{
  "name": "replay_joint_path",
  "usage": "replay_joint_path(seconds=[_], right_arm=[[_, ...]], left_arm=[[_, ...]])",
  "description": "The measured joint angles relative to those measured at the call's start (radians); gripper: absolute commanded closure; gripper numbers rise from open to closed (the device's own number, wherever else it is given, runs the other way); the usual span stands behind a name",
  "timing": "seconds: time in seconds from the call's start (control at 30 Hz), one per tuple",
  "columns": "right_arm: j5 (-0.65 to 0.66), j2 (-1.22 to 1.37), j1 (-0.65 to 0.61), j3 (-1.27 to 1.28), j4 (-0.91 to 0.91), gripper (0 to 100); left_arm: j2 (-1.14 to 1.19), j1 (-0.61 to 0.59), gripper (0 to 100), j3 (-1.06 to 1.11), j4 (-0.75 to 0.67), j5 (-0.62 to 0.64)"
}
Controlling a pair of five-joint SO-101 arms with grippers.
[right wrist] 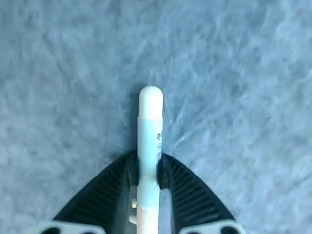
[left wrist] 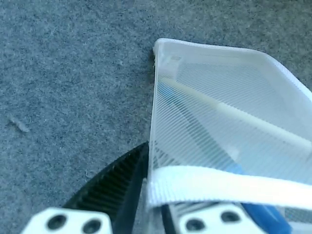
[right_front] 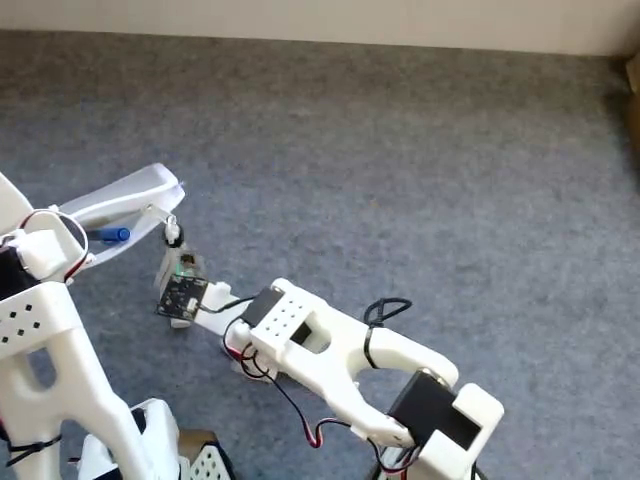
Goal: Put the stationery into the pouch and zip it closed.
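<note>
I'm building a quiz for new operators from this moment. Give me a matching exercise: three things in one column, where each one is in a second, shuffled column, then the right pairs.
Things
1. pouch
2. blue pen
3. white pen

Places
A. clamped in the right hand, over the grey carpet
B. inside the pouch, showing through its mesh
C. pinched at its edge by the left hand

Pairs: 1-C; 2-B; 3-A
</note>
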Motion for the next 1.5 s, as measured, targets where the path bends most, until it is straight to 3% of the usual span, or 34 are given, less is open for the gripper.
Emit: replay_joint_path(seconds=[0.23,1.17,1.5], right_arm=[[0.012,-0.044,0.003,0.026,0.109,99.3],[0.012,0.002,-0.015,0.043,0.137,99.3],[0.012,-0.404,0.035,0.112,0.186,99.3]], left_arm=[[0.000,0.002,99,0.000,0.000,0.000],[0.000,0.003,99,0.000,0.000,0.000],[0.000,0.095,99,0.000,0.000,0.000]])
